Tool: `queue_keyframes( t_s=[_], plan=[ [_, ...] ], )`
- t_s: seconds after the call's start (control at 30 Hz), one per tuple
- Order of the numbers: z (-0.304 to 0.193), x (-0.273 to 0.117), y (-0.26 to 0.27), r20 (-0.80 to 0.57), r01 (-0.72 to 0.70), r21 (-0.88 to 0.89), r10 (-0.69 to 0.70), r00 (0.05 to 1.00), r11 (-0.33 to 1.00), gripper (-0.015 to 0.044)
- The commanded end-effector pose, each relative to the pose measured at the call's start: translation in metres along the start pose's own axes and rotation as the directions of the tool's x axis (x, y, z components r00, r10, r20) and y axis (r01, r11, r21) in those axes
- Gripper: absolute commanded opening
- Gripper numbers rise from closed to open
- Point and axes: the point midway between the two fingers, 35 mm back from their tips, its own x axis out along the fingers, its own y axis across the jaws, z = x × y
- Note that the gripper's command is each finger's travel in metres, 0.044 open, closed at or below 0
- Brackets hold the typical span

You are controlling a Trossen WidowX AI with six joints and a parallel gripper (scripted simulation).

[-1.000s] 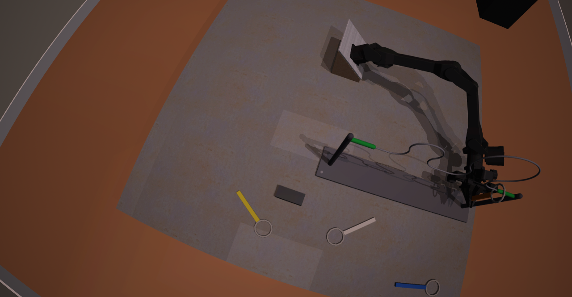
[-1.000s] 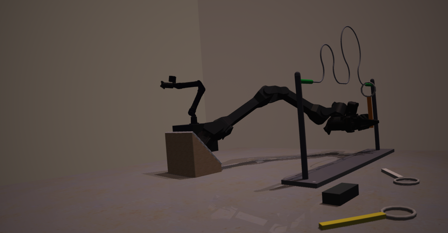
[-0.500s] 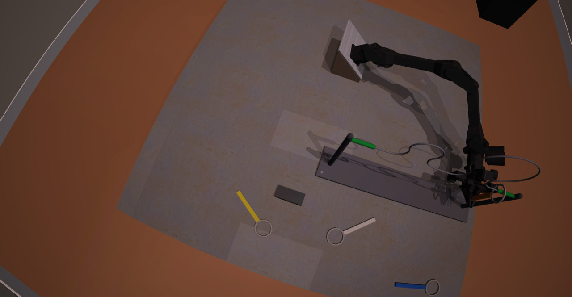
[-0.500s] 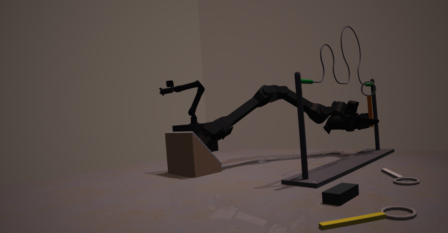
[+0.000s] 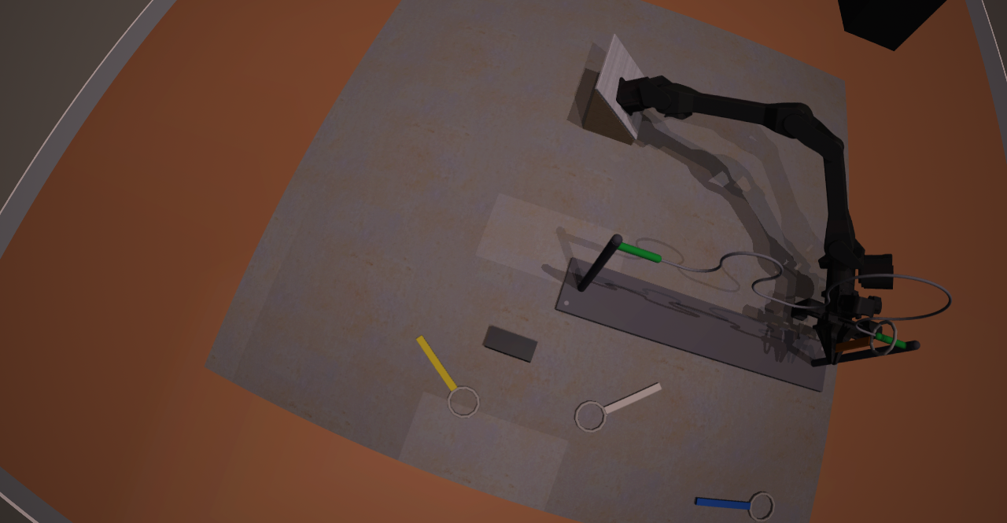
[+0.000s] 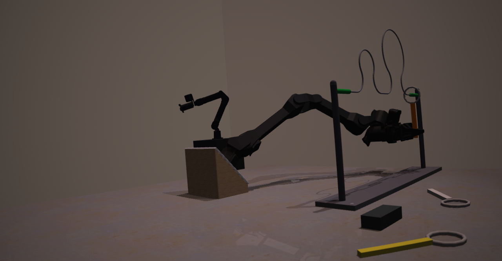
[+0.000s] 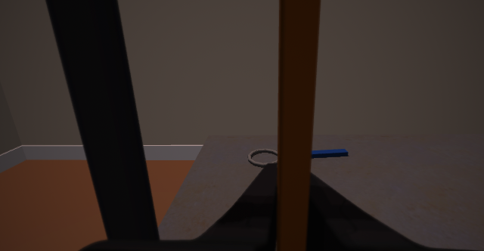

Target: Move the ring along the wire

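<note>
My gripper [image 5: 832,359] [image 6: 421,131] [image 7: 282,172] is shut on the orange handle [image 5: 853,344] [image 6: 413,113] [image 7: 299,92] near its lower end. The handle stands about upright, with the ring [image 5: 894,341] [image 6: 404,96] on top. The near green part [image 5: 888,340] [image 6: 413,94] passes through about the middle of the ring in the exterior view. The near post [image 5: 872,353] [image 6: 421,146] [image 7: 102,111] stands close beside the handle and fingers. Grey wire [image 5: 949,300] [image 6: 389,30] runs in tall bends to the far green part [image 5: 639,252] [image 6: 344,91] at the far post [image 5: 598,264] [image 6: 337,136].
The base plate [image 5: 676,329] [image 6: 354,199] carries both posts. A dark block [image 5: 510,344] [image 6: 381,217] lies in front of it. Loose rings with yellow [image 5: 436,362] [image 6: 394,247], white [image 5: 633,398] [image 6: 438,193] and blue [image 5: 721,502] [image 7: 329,153] handles lie on the table.
</note>
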Motion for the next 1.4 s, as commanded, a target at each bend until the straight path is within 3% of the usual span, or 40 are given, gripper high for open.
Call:
queue_keyframes(
  t_s=[0.0, 0.43, 0.9, 1.37],
  plan=[
    [0.0, 0.0, 0.0, -0.003, -0.001, -0.002, 0.001, 1.0, 1.0, -0.015],
    [0.0, -0.002, -0.006, -0.017, -0.001, -0.003, 0.001, 1.0, 1.0, -0.015],
    [0.006, -0.032, -0.02, -0.262, 0.0, -0.008, -0.002, 0.965, 1.0, -0.015],
    [0.018, -0.06, -0.038, -0.486, 0.001, -0.05, -0.025, 0.873, 0.999, -0.015]
  ],
)
